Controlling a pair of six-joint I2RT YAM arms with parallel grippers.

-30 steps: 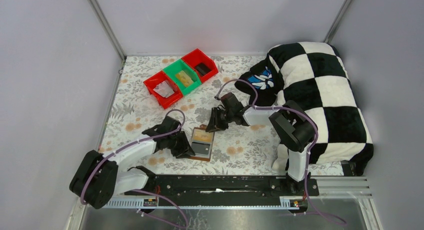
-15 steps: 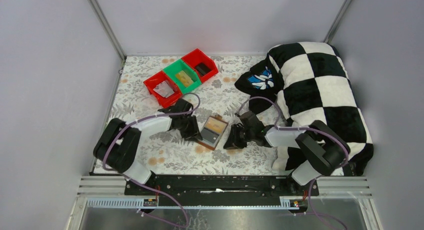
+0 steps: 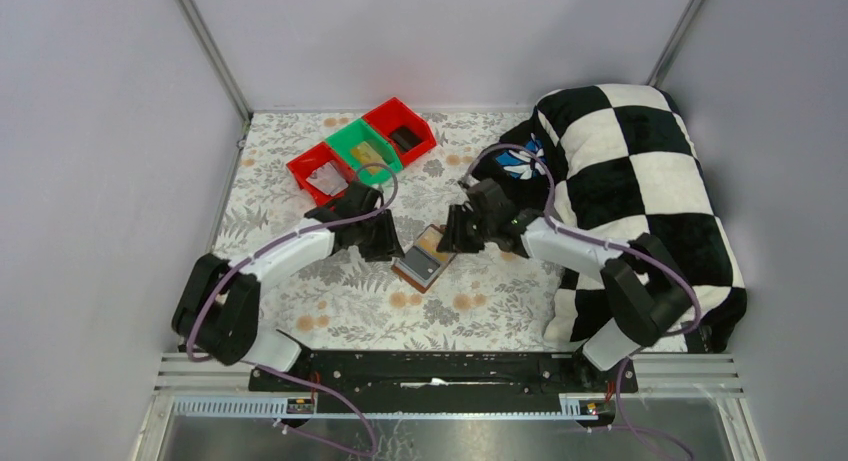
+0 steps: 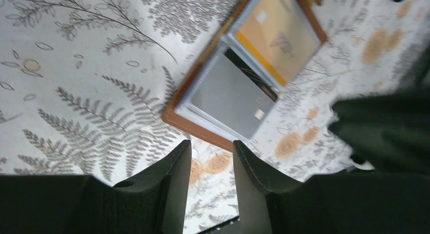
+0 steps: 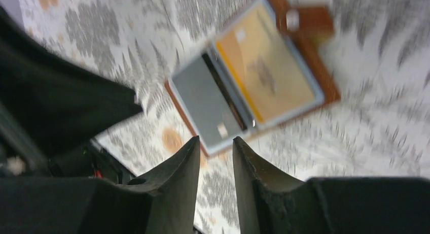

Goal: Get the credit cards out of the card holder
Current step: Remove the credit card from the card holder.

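The brown card holder (image 3: 414, 275) lies open on the floral cloth between my two grippers. One half holds an orange-yellow card (image 3: 433, 245), the other a grey card (image 3: 420, 266). My left gripper (image 3: 392, 249) is just left of it, jaws apart and empty. In the left wrist view the holder's brown edge (image 4: 200, 130) lies just ahead of the gripper (image 4: 211, 148), with the grey card (image 4: 230, 94) and the orange card (image 4: 276, 33) beyond. My right gripper (image 3: 447, 243) is at its far right edge, jaws slightly apart and empty. In the right wrist view that gripper (image 5: 215, 142) hovers over the grey card's (image 5: 203, 104) corner.
Two red bins (image 3: 325, 179) (image 3: 400, 131) and a green bin (image 3: 365, 153) stand in a row at the back left. A black-and-white checkered blanket (image 3: 640, 191) fills the right side, with a dark cloth with a blue-white print (image 3: 520, 161) at its left edge.
The card holder was shifted back and turned. My right gripper rose beside its right edge. My left gripper stayed beside its left edge.
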